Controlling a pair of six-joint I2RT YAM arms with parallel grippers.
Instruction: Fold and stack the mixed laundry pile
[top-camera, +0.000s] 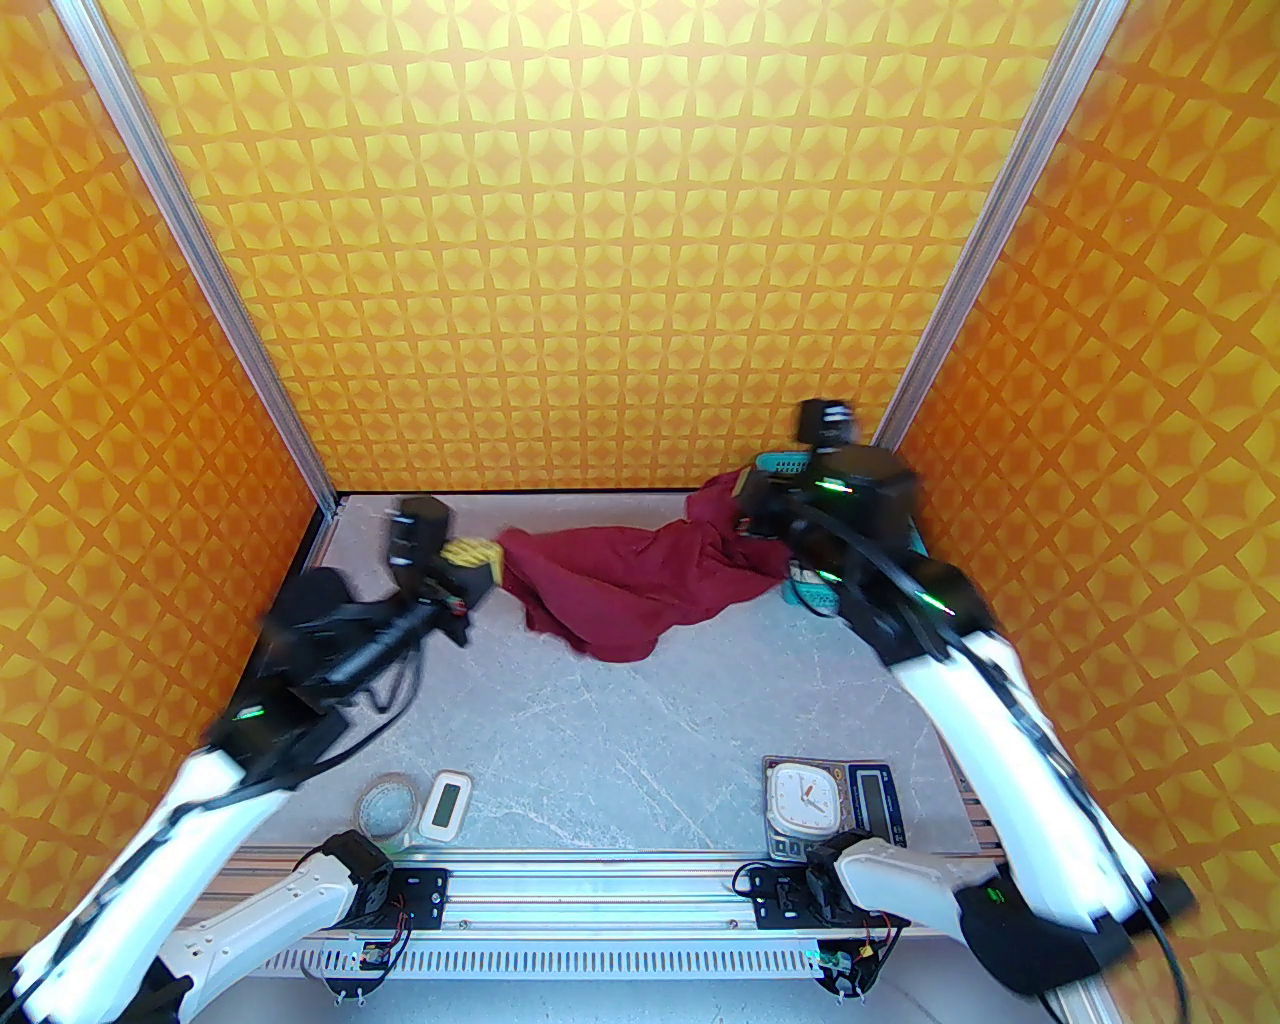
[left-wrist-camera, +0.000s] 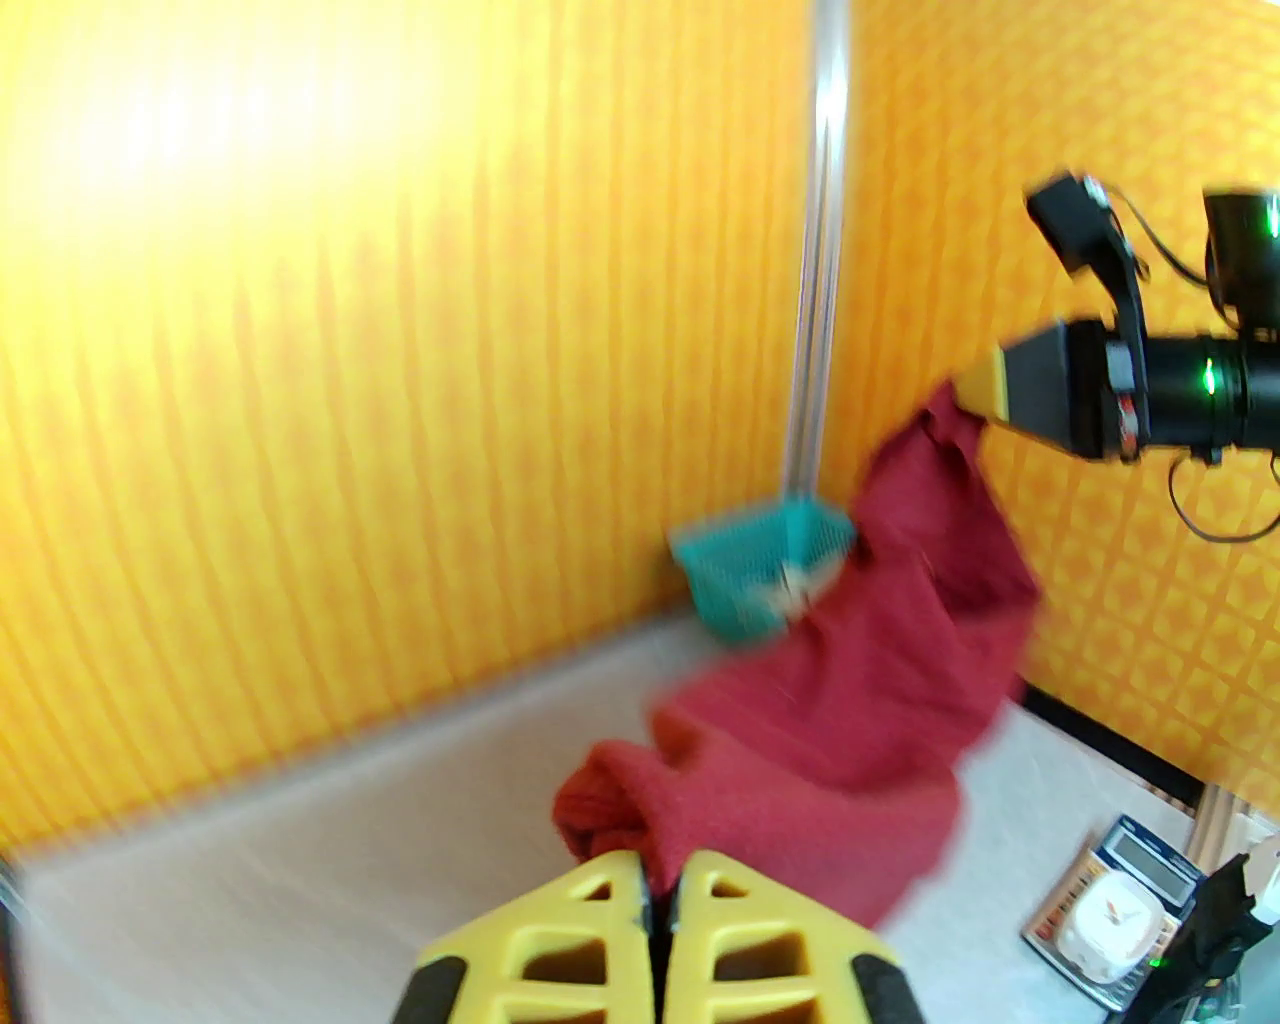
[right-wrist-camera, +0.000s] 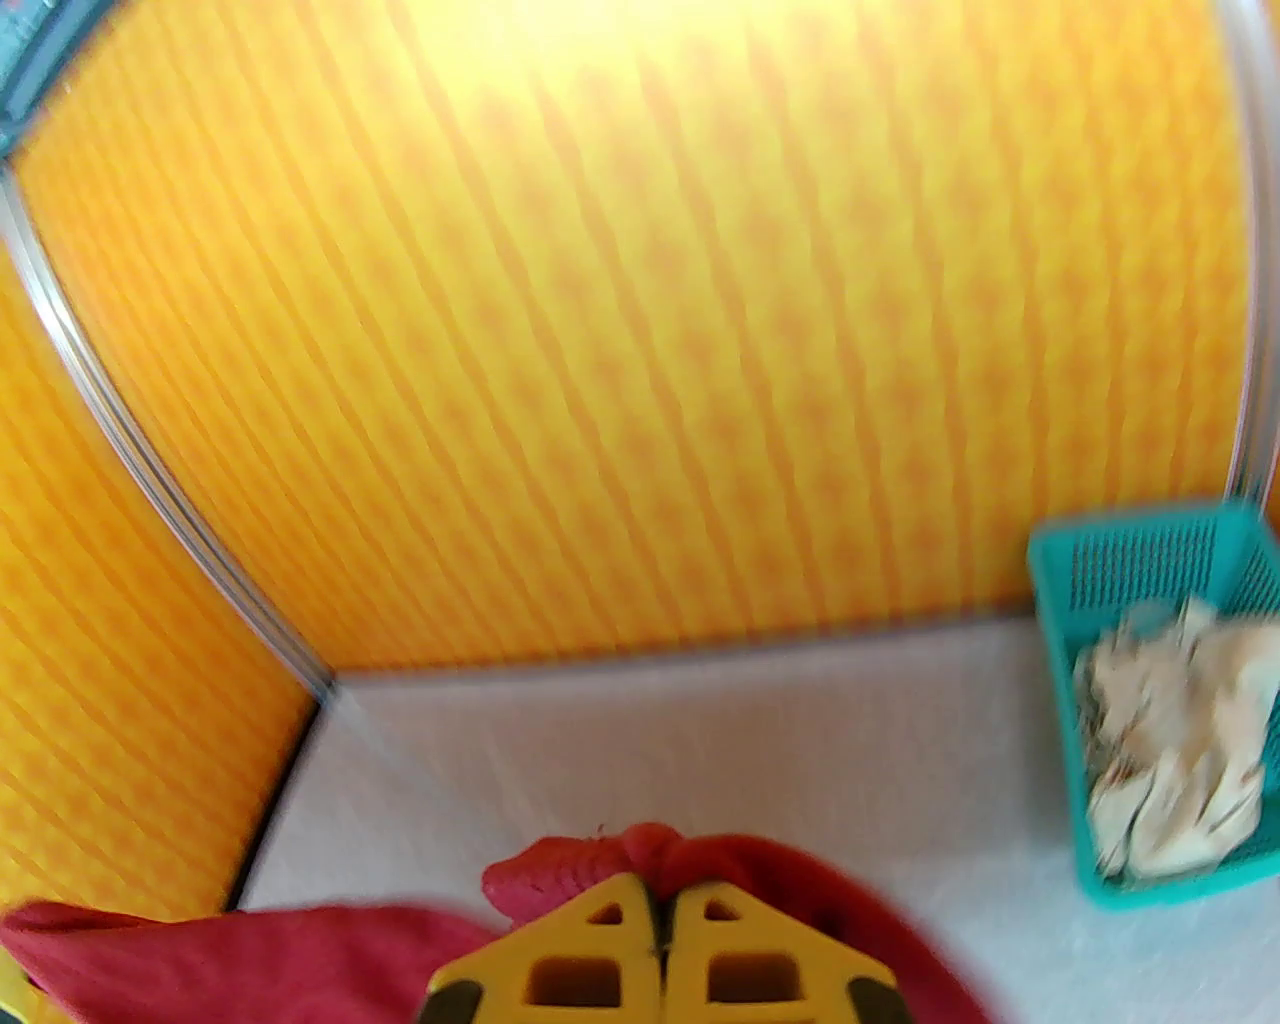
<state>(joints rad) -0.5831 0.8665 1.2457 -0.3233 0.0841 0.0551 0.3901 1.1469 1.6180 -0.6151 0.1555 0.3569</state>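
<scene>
Both clamped on the red shirt (top-camera: 640, 590), left tool (left-wrist-camera: 660, 885) and right tool (right-wrist-camera: 660, 905); right wrist view catches cream shorts (right-wrist-camera: 1180, 760) inside the basket (right-wrist-camera: 1130, 560).

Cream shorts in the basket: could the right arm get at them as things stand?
Probably not yet. The right gripper is shut on the red shirt, which the left gripper also pinches. The cream shorts lie uncovered in the teal basket close by, likely reachable once the shirt is released.
</scene>
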